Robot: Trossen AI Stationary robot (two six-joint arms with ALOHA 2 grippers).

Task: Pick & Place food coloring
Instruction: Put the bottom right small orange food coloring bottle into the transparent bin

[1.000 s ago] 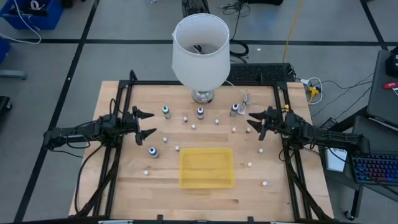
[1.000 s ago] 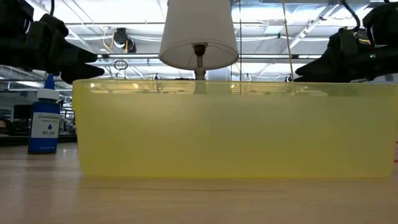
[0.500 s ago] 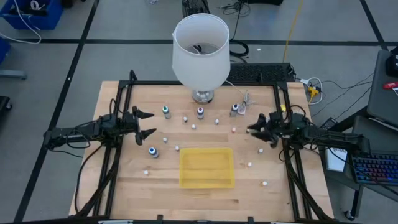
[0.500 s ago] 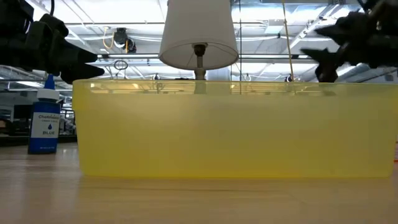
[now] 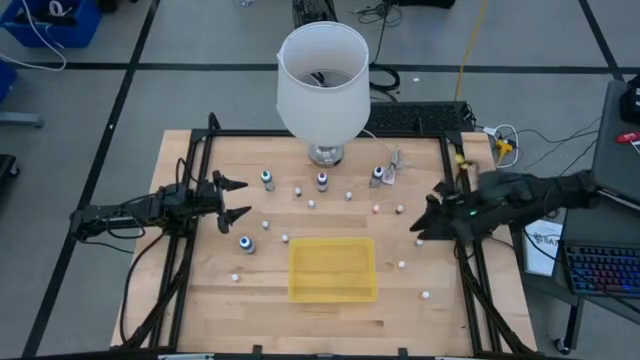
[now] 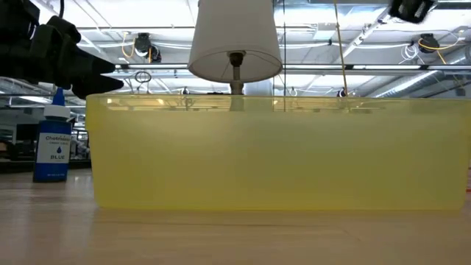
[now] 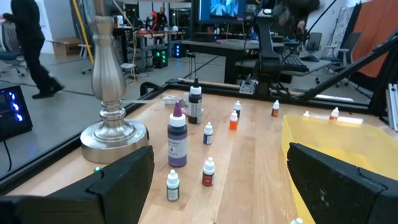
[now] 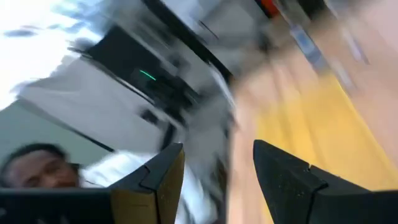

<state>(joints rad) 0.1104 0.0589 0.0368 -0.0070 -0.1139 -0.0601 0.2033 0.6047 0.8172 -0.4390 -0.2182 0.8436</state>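
The food coloring bottles stand upright on the wooden table: three dark ones with pale caps in a row by the lamp foot (image 5: 267, 179), (image 5: 322, 181), (image 5: 377, 177), and a blue one (image 5: 246, 243) left of the yellow tray (image 5: 333, 290). The blue one (image 6: 53, 147) also shows in the low view. Several tiny dropper bottles (image 7: 208, 172) are scattered around them. My left gripper (image 5: 232, 198) stands open at the table's left, level, with nothing between its fingers. My right gripper (image 5: 425, 215) is open and empty, raised above the table's right side.
A lamp with a white shade (image 5: 322, 80) stands at the far middle, its silver foot (image 7: 115, 134) close to the bottle row. The yellow tray (image 6: 280, 154) fills the near middle. Black frame rails (image 5: 195, 160) run along the table's left and right edges.
My right gripper has risen well above the table, almost out of the top of the low view, and drifted a little toward the near edge while rolling about its own axis. Its fingers have stayed apart. The bottles have kept their places.
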